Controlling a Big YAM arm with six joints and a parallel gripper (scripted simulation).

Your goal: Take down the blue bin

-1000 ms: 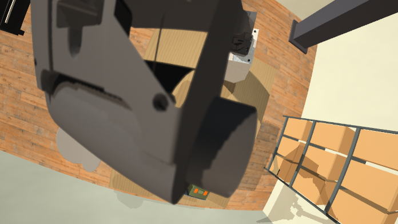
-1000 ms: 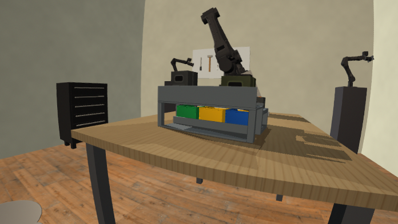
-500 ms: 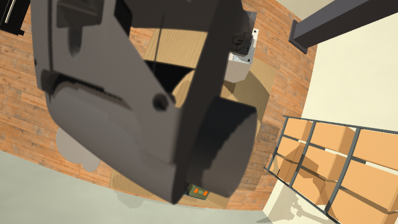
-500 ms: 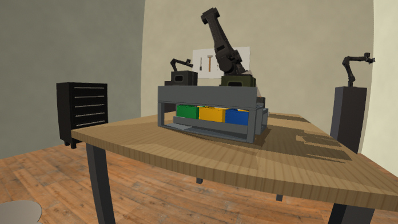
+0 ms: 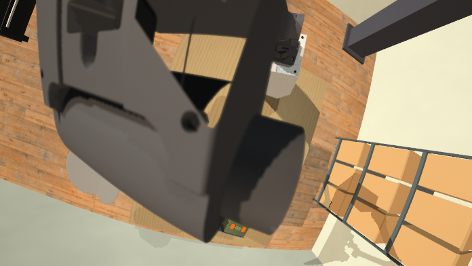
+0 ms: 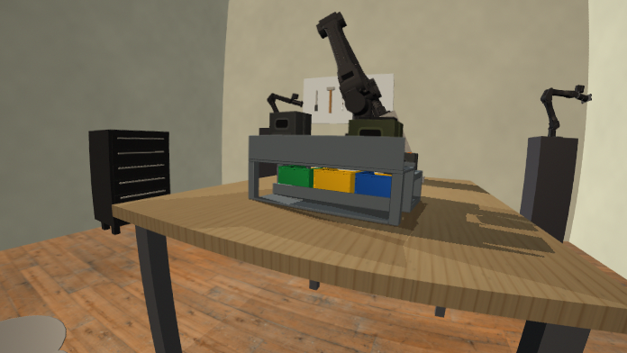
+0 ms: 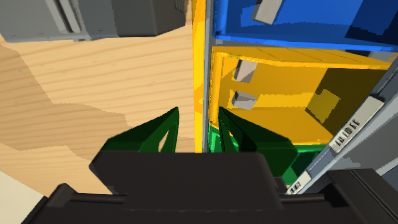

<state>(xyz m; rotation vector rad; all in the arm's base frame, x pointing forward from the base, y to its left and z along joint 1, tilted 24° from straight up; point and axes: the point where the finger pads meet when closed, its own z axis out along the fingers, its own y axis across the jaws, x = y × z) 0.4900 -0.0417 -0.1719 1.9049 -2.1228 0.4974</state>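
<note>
In the wrist view my gripper (image 7: 198, 111) is open, and its two dark green fingers straddle the shelf's long yellow edge strip with a gap on each side. The blue bin (image 7: 300, 20) lies beyond the yellow one, with a grey part (image 7: 267, 10) inside it. The exterior view shows the blue bin (image 6: 374, 184) at the right end of the grey shelf (image 6: 329, 153), next to the yellow bin (image 6: 335, 179) and the green bin (image 6: 295, 175). The arm (image 6: 351, 76) reaches down behind the shelf, which hides the gripper there.
An arm link (image 5: 152, 119) fills most of the top view. The shelf's labelled front rail (image 7: 355, 125) runs along the bins. The wooden table (image 6: 405, 252) extends in front and to the right of the shelf. A black drawer cabinet (image 6: 128, 171) stands off to the left.
</note>
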